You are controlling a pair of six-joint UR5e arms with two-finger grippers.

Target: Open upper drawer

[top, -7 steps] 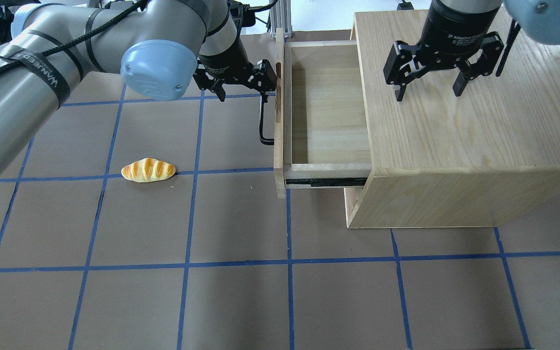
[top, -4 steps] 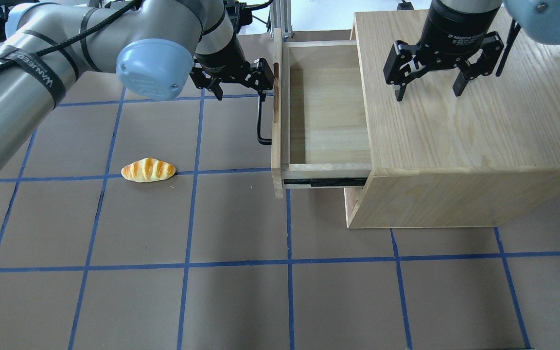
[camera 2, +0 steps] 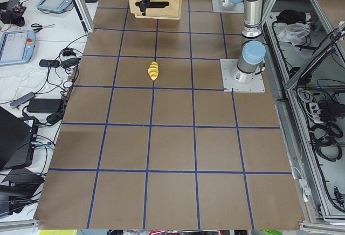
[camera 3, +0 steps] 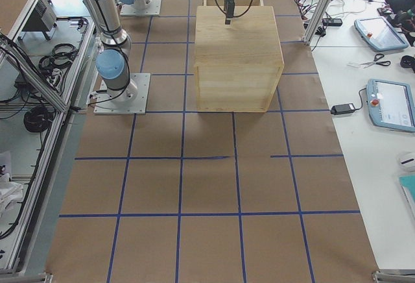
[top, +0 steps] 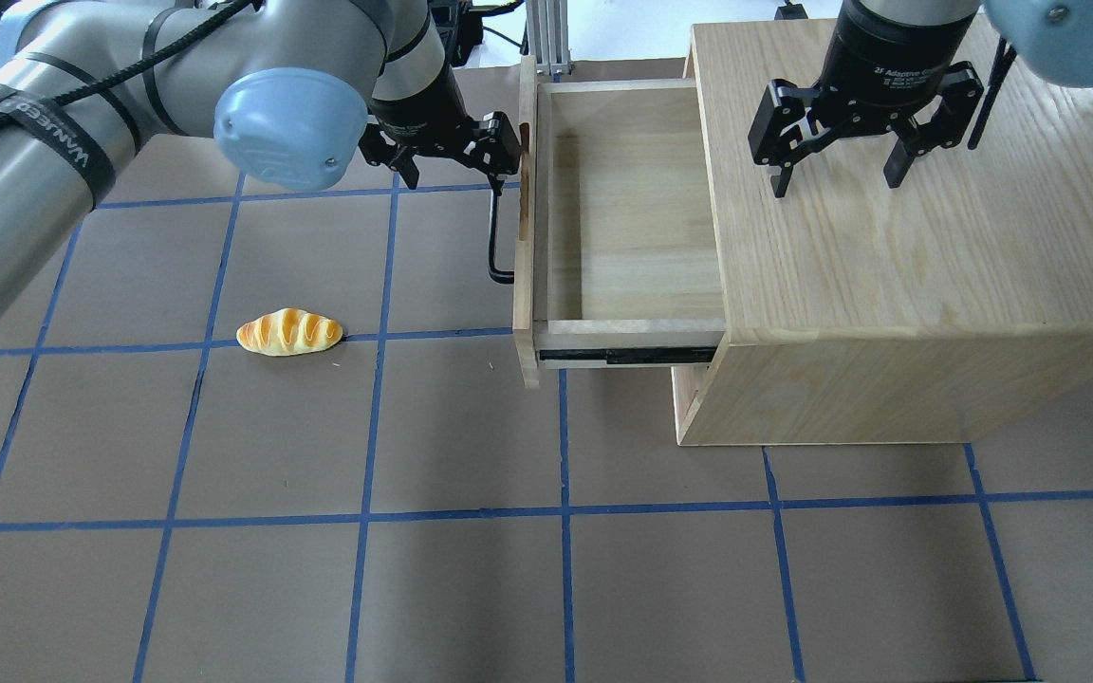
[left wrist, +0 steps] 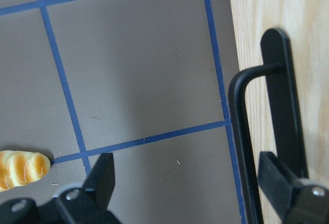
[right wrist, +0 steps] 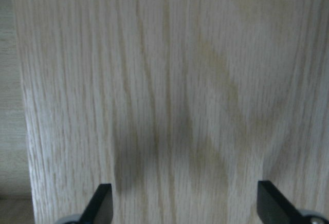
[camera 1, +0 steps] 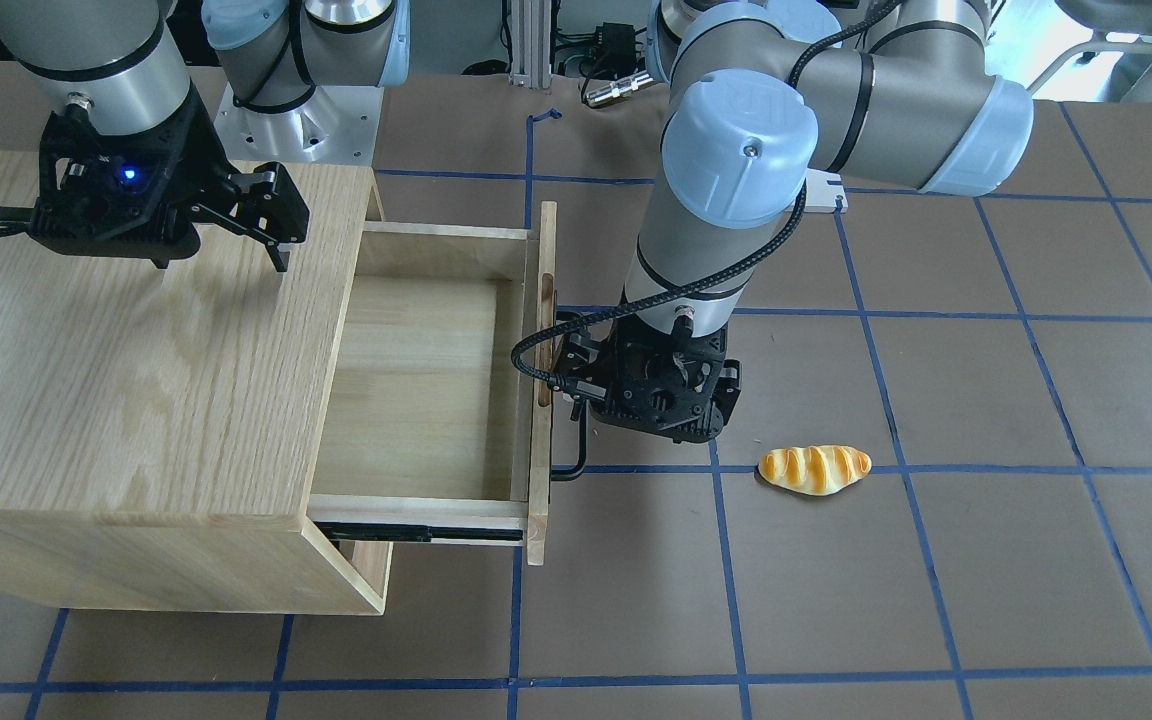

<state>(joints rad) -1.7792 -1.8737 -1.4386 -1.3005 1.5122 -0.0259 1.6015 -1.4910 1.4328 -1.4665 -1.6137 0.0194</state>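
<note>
The upper drawer (top: 632, 218) is a shallow light-oak box, pulled well out of the oak cabinet (top: 917, 218) toward the view's left, and it is empty inside. Its black bar handle (top: 493, 237) is on the front panel. My left gripper (top: 449, 175) is open, with the handle (left wrist: 244, 131) between its fingers, close to the right finger (left wrist: 280, 180). My right gripper (top: 837, 185) is open and empty just above the cabinet top (right wrist: 169, 95). The front-facing view shows the drawer (camera 1: 416, 390) and the right gripper (camera 1: 224, 262) too.
A toy bread roll (top: 288, 332) lies on the brown, blue-taped table left of the drawer; it also shows in the left wrist view (left wrist: 20, 168). A black slide rail (top: 632, 358) shows under the drawer's near side.
The drawer has slid further out to the left, with the left gripper moving left along with the handle. The right gripper has not moved.
</note>
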